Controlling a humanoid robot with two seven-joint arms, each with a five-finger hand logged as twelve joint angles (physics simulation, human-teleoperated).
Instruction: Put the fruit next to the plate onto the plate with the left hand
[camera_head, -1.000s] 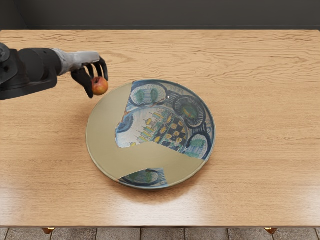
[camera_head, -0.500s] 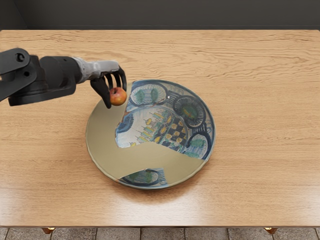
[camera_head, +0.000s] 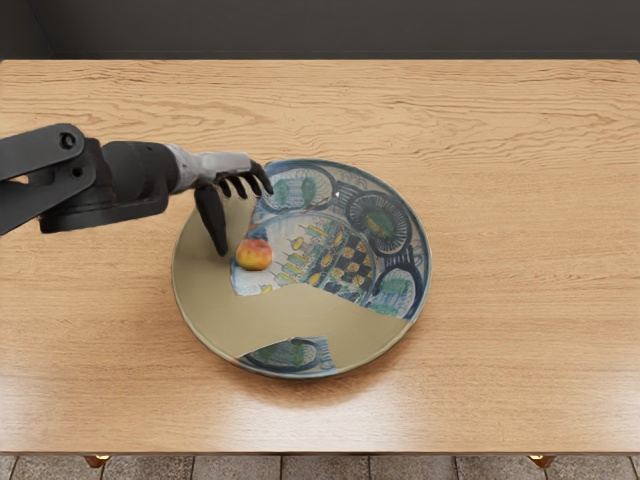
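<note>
A small red and yellow fruit (camera_head: 254, 254) lies on the left part of the large patterned plate (camera_head: 395, 300) in the middle of the table. My left hand (camera_head: 232, 200) hovers just above and to the left of the fruit, over the plate's left rim. Its dark fingers are spread and hold nothing, with the thumb pointing down toward the fruit. The left arm comes in from the picture's left edge. No right arm shows.
The plate sits on a wooden table (camera_head: 520, 150). A dark wall runs behind the table's far edge, and the front edge shows at the bottom.
The left hand carried the fruit rightward over the plate's rim, then spread its fingers. The fruit dropped out of the hand and now lies on the plate.
</note>
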